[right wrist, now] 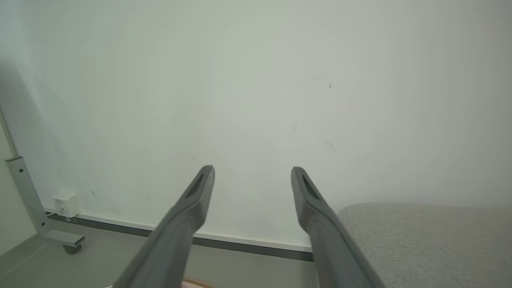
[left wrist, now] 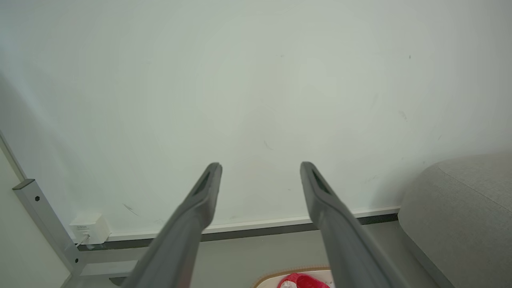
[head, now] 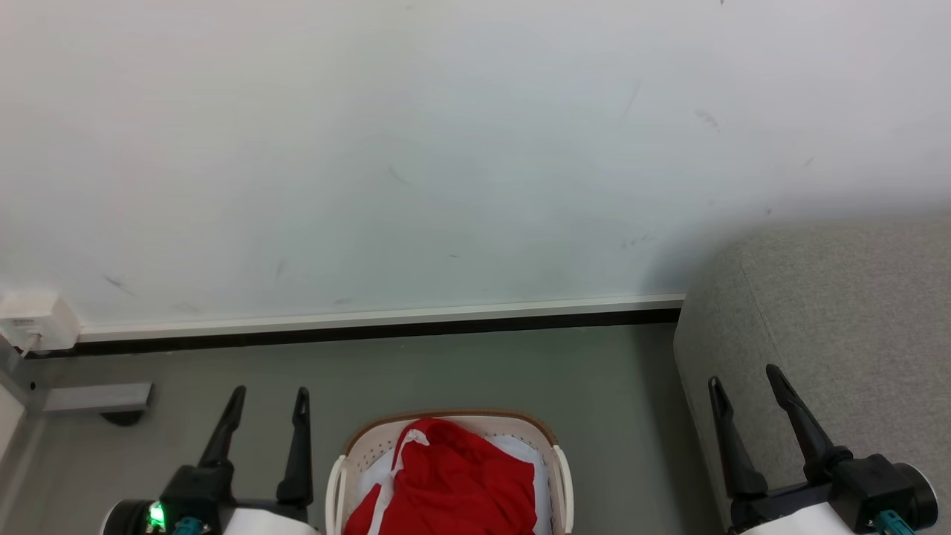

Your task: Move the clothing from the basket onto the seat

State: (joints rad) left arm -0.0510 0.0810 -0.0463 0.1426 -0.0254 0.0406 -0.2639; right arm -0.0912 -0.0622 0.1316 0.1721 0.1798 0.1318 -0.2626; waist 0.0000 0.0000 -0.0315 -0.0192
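Observation:
The cream basket [head: 562, 475] with a brown rim stands on the floor at the bottom centre of the head view. Red clothing [head: 453, 483] with white trim lies heaped in it over a white liner. The grey seat [head: 839, 334] rises at the right. My left gripper [head: 269, 391] hangs open to the left of the basket, nothing between its fingers. My right gripper [head: 744, 374] is open in front of the seat's corner. In the left wrist view the left gripper [left wrist: 260, 165] points at the wall, with the clothing [left wrist: 306, 281] and basket [left wrist: 272, 280] at the bottom edge. The right gripper [right wrist: 252, 169] faces the wall beside the seat [right wrist: 432, 240].
A pale wall [head: 446, 148] with a white and black skirting [head: 371, 327] runs behind the basket. A white box [head: 33, 319] sits low on the wall at the left, next to a grey metal frame foot [head: 96, 397]. Grey floor [head: 461, 364] lies between basket and wall.

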